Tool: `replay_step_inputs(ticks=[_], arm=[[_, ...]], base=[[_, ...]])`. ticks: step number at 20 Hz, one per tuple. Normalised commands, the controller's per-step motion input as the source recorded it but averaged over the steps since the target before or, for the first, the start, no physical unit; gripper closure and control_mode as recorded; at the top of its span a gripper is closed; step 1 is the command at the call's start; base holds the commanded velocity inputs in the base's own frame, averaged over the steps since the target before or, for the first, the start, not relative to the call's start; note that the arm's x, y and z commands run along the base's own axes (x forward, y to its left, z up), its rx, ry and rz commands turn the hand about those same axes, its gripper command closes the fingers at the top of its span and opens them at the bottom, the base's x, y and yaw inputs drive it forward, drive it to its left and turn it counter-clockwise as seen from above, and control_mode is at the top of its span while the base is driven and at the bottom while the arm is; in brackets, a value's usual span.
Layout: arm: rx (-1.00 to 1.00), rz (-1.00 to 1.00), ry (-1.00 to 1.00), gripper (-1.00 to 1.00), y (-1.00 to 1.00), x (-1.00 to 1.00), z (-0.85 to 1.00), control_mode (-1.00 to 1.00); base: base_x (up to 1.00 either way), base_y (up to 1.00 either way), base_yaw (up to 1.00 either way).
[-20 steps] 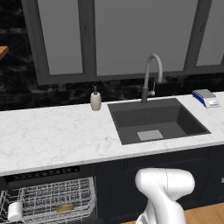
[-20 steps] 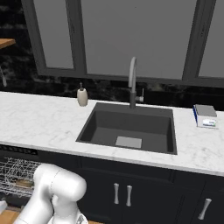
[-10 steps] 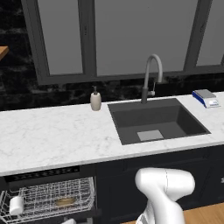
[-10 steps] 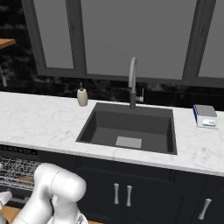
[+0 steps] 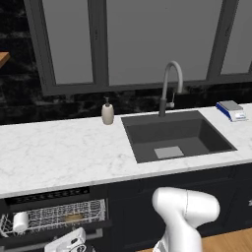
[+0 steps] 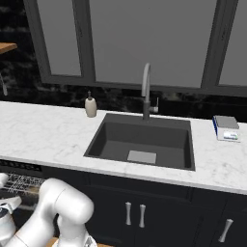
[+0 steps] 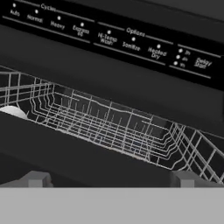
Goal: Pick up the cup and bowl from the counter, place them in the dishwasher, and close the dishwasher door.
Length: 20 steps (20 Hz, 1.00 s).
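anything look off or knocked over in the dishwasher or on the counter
One thing: the cup lies on its side at the left end of the white rack, not upright. The bowl sits in the rack. The counter looks tidy.

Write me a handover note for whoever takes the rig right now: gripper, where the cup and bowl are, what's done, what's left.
Gripper: open, holding nothing, low in front of the dishwasher, facing its control strip and white wire rack.
Cup: lying in the rack at its left end.
Bowl: in the rack, near the middle.
Counter: carries a soap dispenser beside the sink.
Done: both items loaded.
Left: close the dishwasher door, which is still partly open.
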Motion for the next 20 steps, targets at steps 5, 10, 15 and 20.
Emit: replay_step_inputs(ticks=[5,10,15,20], arm=[[0.03,-0.20,-0.04,-1.00,-0.64,1.00,-0.48,-1.00],[0.01,-0.18,-0.01,-1.00,-0.60,0.96,-0.45,-1.00],[0.00,-0.16,0.00,-1.00,-0.44,0.65,-0.41,-1.00],[0.01,-0.16,-0.04,-1.00,-0.39,0.46,-0.48,-1.00]], base=[[0.00,0.00,0.00],[0.00,0.00,0.00],[0.00,0.00,0.00],[0.00,0.00,0.00]])
